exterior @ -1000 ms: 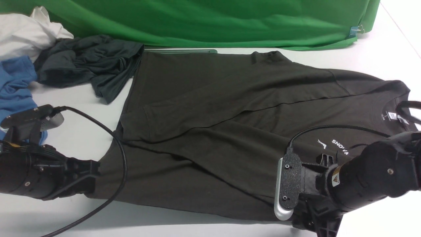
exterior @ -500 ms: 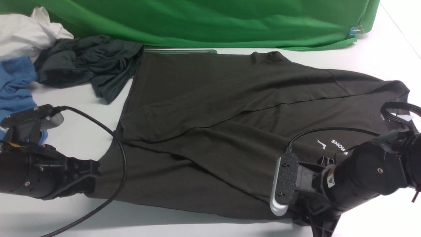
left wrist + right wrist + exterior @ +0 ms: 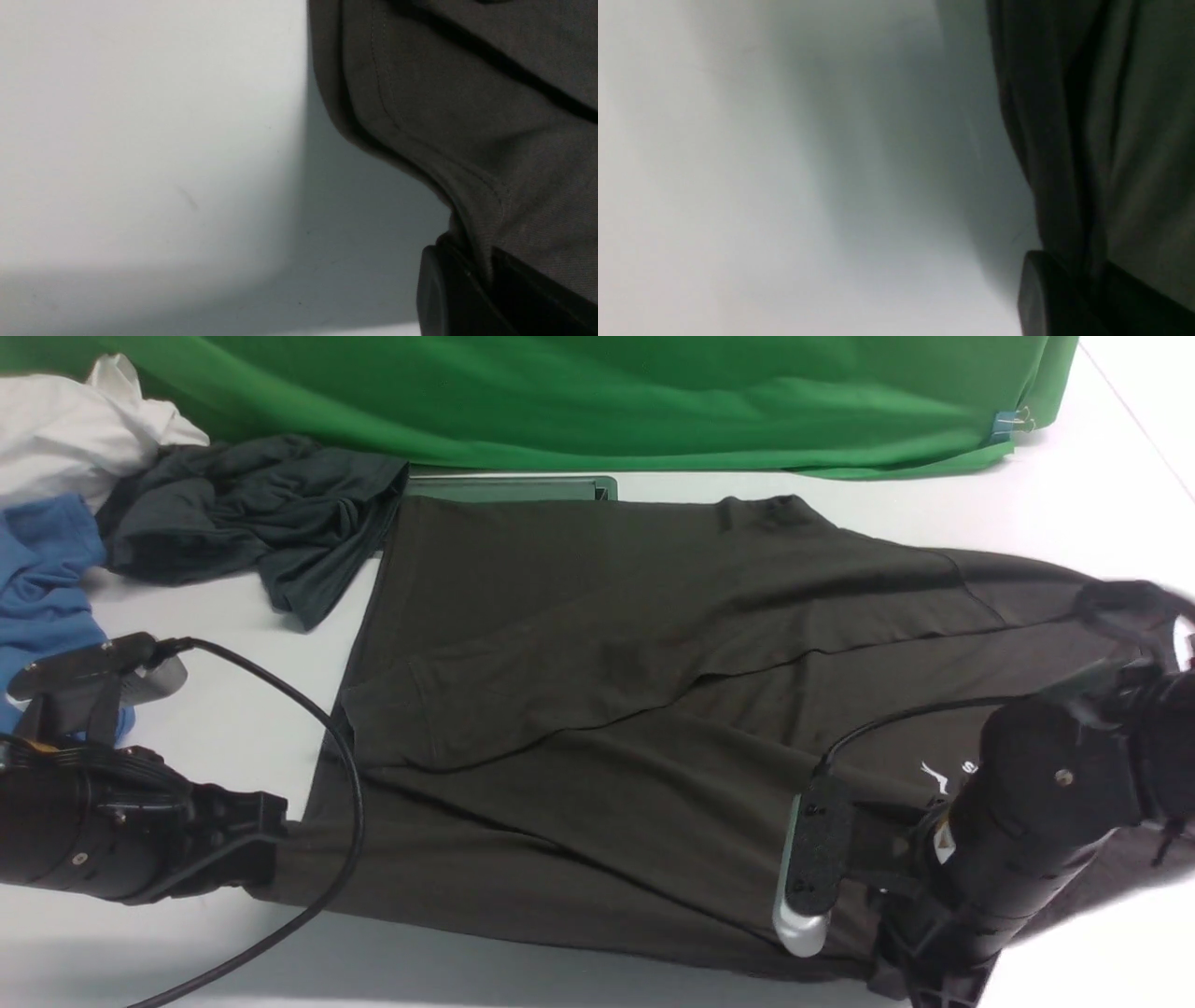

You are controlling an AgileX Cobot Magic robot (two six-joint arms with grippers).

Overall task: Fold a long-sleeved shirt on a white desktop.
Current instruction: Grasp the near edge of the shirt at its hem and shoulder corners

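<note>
The long-sleeved shirt (image 3: 607, 709), dark brownish-black, lies spread across the white desktop (image 3: 215, 616) with both sleeves folded over its body. A bit of white print (image 3: 934, 775) shows beside the right arm; the collar is hidden behind that arm. My left gripper (image 3: 271, 845) is shut on the near hem corner, and the left wrist view shows fabric (image 3: 467, 140) pinched in that gripper (image 3: 486, 280). My right gripper (image 3: 934, 980) is shut on the near edge by the shoulder. The right wrist view shows cloth (image 3: 1111, 140) rising out of that gripper (image 3: 1092, 275).
A green cloth (image 3: 597, 401) runs along the back. A charcoal-grey garment (image 3: 252, 523), a blue shirt (image 3: 47, 579) and a white cloth (image 3: 75, 439) are piled at the far left. A metal hatch rim (image 3: 509, 488) shows behind the shirt. A black cable (image 3: 345, 784) crosses its left edge.
My right gripper has shut on the shirt's near edge. The shirt has slid toward me, baring more of the hatch rim. The right arm now hides the collar and most of the lettering.
</note>
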